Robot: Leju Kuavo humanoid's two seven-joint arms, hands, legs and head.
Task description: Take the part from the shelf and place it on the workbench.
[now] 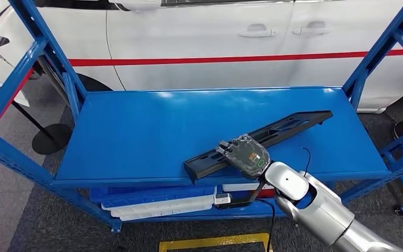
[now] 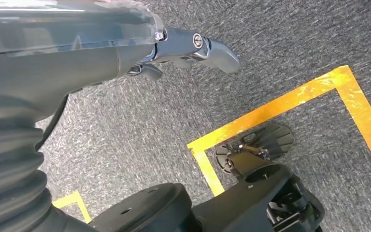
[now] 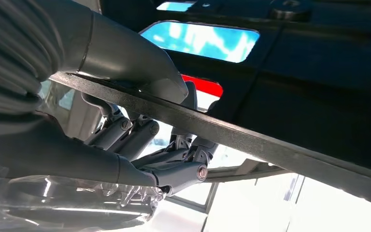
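Head view: right hand (image 1: pixel 245 154) grips the long black part (image 1: pixel 260 143) lying diagonally near the front right edge of the blue shelf (image 1: pixel 136 131), so the grasp looks done, lift and move to workbench left. Left wrist view: left hand (image 2: pixel 183 50) hangs over grey carpet, fingers loosely apart, holding nothing. Right wrist view: thumb (image 3: pixel 140 67) and fingers (image 3: pixel 164 159) clamp the part's rim; no readable labels anywhere
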